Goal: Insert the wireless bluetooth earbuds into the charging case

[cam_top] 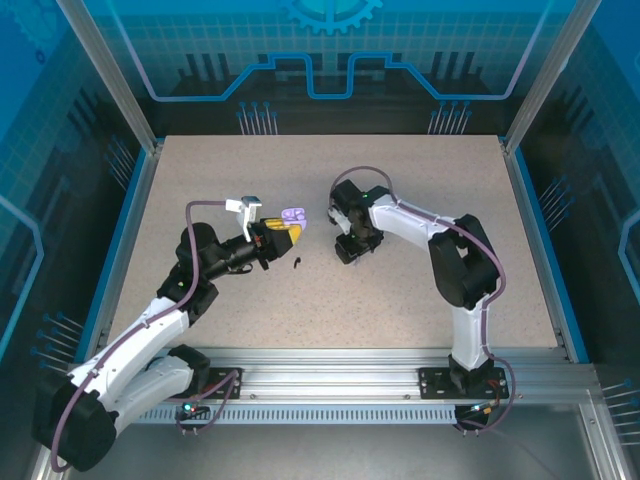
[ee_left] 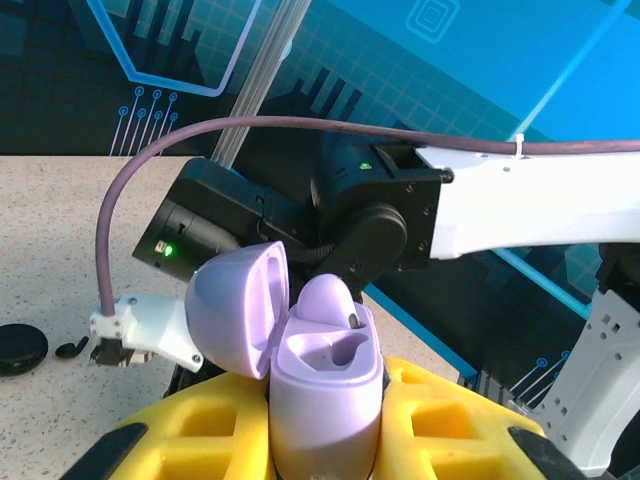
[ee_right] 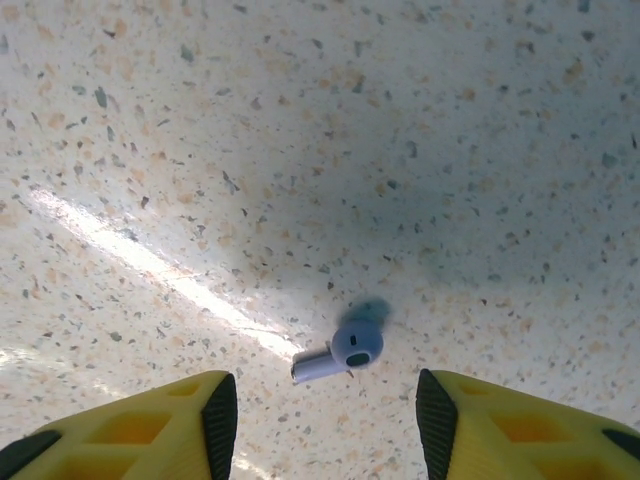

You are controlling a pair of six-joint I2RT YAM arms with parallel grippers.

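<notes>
- The left gripper [ee_left: 325, 445] is clamped on the lavender charging case [ee_left: 325, 400]. Its yellow fingers [ee_left: 200, 435] press the lower body from both sides at the bottom centre of the left wrist view.
- The case lid [ee_left: 235, 310] is swung open and tilts to the left of the body.
- One lavender earbud [ee_left: 328, 300] sits in the open case with its rounded head sticking up above the rim.
- In the overhead view the case [cam_top: 294, 216] is held just left of the table's centre, at the tip of the left gripper [cam_top: 278, 232].
- The right gripper [ee_right: 325, 400] has its jaws apart, one yellow finger [ee_right: 150, 430] in each lower corner of the right wrist view.
- A second lavender earbud [ee_right: 345, 350] lies on its side on the speckled table [ee_right: 300, 120], between the two fingers and touching neither. Its stem points left.
- From above, the right gripper [cam_top: 347, 250] hangs low over the table's middle, near the held case.
- A black earbud [cam_top: 298, 264] lies loose on the table just below the case in the overhead view.
- At the left edge of the left wrist view a black disc [ee_left: 20, 348] rests on the table, with a small dark piece [ee_left: 70, 349] just beside it, too small to identify.
</notes>
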